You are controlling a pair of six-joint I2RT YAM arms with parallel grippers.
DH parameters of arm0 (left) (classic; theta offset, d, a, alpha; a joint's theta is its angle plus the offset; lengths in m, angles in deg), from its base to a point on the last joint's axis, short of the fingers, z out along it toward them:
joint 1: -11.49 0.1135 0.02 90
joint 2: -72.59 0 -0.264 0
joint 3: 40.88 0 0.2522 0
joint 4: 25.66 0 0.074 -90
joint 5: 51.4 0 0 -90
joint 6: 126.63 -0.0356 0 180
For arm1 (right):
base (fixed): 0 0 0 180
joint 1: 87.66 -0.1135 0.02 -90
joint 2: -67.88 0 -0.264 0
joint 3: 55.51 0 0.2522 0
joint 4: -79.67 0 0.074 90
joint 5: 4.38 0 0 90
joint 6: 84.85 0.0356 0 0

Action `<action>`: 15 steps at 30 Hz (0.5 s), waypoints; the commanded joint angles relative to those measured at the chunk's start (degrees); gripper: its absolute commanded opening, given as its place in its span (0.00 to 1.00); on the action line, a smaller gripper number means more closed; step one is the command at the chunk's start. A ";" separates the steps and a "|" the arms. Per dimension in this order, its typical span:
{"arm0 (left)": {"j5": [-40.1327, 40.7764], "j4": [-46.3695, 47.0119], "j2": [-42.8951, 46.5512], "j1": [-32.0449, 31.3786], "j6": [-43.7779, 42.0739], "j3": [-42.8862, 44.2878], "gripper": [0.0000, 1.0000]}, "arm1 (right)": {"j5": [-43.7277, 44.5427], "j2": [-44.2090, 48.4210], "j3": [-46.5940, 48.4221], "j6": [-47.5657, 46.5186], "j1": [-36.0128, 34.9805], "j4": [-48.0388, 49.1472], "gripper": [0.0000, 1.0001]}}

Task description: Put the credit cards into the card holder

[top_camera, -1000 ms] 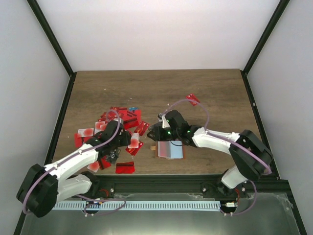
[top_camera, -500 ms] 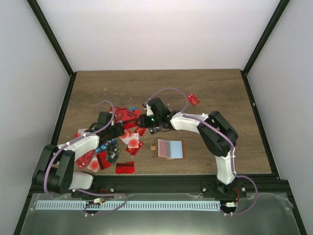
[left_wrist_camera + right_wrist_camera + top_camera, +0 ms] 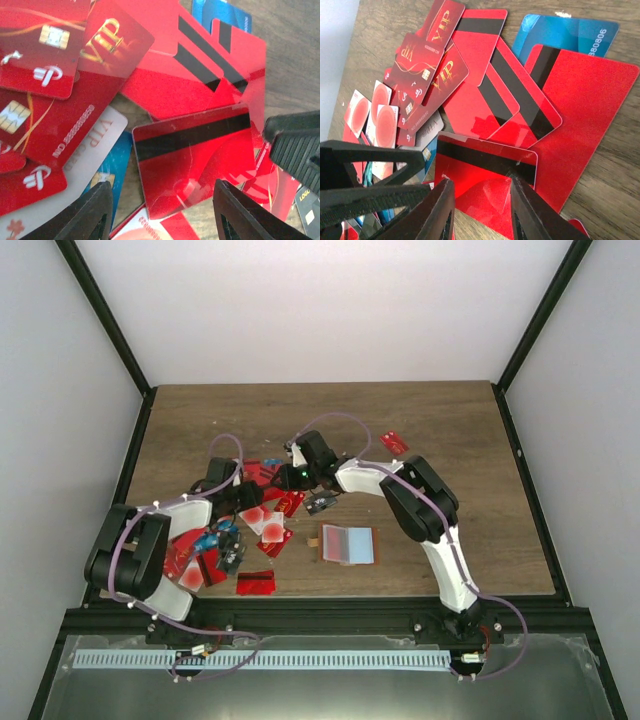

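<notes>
Findings, for your attention.

1. The wooden counter point(image 3: 440, 420) carries everything in view.

2. The credit cards point(image 3: 268, 524) lie as a loose, overlapping heap on the left half of the counter. They are mostly red, with some white ones bearing a red blotch.

3. The card holder point(image 3: 348, 544) lies open and flat near the front edge, right of the heap and apart from it. Only its pale pink and light blue inner panels show on the open face, with an orange-brown edge on its left.

4. Your left end effector point(image 3: 162, 187) hangs low over the heap with its jaws wide apart and nothing clamped.

5. Your right end effector point(image 3: 482, 184) reaches across to the same spot from the other side. Its jaws stand apart with a narrower gap and grip nothing.

6. Both end effectors straddle one red card with a black stripe point(image 3: 195, 155), which lies on top of the heap.

7. Single cards:
   - a blue card point(image 3: 565, 32) at the far edge of the heap;
   - a dark card point(image 3: 322, 503) between the heap and the holder;
   - a red card point(image 3: 256, 582) near the front edge;
   - a lone red card point(image 3: 394, 443), well apart to the right.
</notes>
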 commanded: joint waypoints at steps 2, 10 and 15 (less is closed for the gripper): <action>-0.34 2.11 -2.83 0.26 -0.55 2.44 0.57 | -0.45 -1.83 2.83 -1.43 0.11 -1.09 0.33; -1.70 3.23 -6.40 0.27 -0.47 3.36 0.57 | 1.03 -4.00 4.19 -1.57 0.12 -2.83 0.32; -2.62 4.12 -7.85 0.26 -0.08 2.91 0.57 | 1.08 -4.97 4.43 -1.35 0.13 -3.43 0.32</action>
